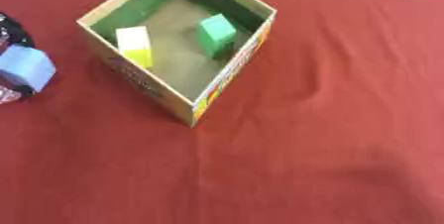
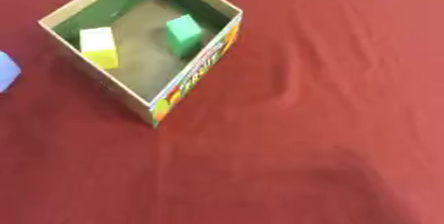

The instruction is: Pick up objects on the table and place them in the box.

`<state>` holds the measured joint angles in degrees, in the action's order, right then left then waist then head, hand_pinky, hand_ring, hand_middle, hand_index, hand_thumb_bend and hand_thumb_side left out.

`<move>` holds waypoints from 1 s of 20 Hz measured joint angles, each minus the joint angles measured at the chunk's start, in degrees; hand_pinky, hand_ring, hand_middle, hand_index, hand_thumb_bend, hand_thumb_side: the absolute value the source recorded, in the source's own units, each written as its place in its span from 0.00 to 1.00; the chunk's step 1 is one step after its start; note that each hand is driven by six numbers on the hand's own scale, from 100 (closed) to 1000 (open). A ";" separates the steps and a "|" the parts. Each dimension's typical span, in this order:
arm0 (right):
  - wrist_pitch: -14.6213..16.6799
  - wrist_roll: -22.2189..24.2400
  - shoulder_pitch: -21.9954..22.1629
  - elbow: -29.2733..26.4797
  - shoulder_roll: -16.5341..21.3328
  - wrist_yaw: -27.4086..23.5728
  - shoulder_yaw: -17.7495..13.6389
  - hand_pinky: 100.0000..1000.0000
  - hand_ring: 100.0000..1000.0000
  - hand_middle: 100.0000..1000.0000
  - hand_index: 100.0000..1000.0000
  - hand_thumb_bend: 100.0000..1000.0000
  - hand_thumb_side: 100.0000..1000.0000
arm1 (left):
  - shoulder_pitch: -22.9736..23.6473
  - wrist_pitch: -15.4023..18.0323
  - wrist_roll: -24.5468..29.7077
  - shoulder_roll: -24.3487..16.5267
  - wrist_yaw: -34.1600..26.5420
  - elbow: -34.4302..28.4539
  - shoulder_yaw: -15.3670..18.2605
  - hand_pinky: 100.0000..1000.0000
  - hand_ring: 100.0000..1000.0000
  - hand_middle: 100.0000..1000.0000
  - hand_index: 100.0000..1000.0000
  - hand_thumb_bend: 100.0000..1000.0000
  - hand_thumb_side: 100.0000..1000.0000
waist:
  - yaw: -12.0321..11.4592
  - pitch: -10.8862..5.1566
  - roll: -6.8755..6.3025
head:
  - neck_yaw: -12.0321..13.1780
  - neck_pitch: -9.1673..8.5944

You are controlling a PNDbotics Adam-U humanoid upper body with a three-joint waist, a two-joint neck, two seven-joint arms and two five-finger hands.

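Left hand carrying a blue block toward the box

The left hand [image 1: 10,86], fingers curled round the blue block [image 1: 27,67], sits at the counter's [image 1: 329,119] left edge beside the box [image 1: 227,72]. Lift clear of the near wall, then release between the yellow block [image 1: 135,44] and green block [image 1: 217,32]. Right hand unseen.

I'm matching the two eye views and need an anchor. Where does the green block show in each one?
Left eye view: the green block lies inside the box, near its right wall, upper middle of the picture.
Right eye view: the same block shows further left, upper left of centre, again by the right wall.
Shared landmark: the yellow block against the box's left wall.
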<state>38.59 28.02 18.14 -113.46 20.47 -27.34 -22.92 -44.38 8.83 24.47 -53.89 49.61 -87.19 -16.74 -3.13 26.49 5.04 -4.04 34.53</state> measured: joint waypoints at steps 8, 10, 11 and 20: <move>-0.22 0.22 0.70 0.00 0.03 -0.11 -0.07 1.00 1.00 0.48 0.73 0.00 0.41 | 0.00 -1.52 1.48 -0.93 -4.50 -4.54 0.08 0.63 0.72 0.50 0.58 0.22 0.21 | -1.08 -1.43 -0.02 | -0.62 0.84; -0.24 0.24 0.93 0.00 0.07 -0.28 -0.19 1.00 1.00 0.48 0.73 0.00 0.41 | -0.01 -1.96 1.84 -1.12 -5.34 -5.47 0.09 0.63 0.72 0.49 0.58 0.21 0.21 | -1.27 -1.51 -0.02 | -0.70 1.18; -0.24 0.24 1.05 0.00 0.13 -0.41 -0.31 1.00 1.00 0.48 0.73 0.00 0.41 | -0.01 -2.19 2.00 -1.12 -5.79 -5.94 0.09 0.63 0.72 0.50 0.59 0.21 0.20 | -1.30 -1.58 -0.02 | -0.74 1.21; -0.47 0.47 1.39 0.00 0.69 -1.52 -0.49 1.00 1.00 0.48 0.73 0.00 0.41 | -1.44 -4.10 3.43 -1.53 -11.80 -10.92 0.09 0.63 0.70 0.49 0.57 0.00 0.14 | -1.70 -2.62 -0.04 | -1.41 1.74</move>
<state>38.11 28.49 19.53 -113.46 21.16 -28.85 -23.41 -45.82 4.72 27.89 -55.42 37.81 -98.12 -16.64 -4.82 23.86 5.00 -5.45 36.27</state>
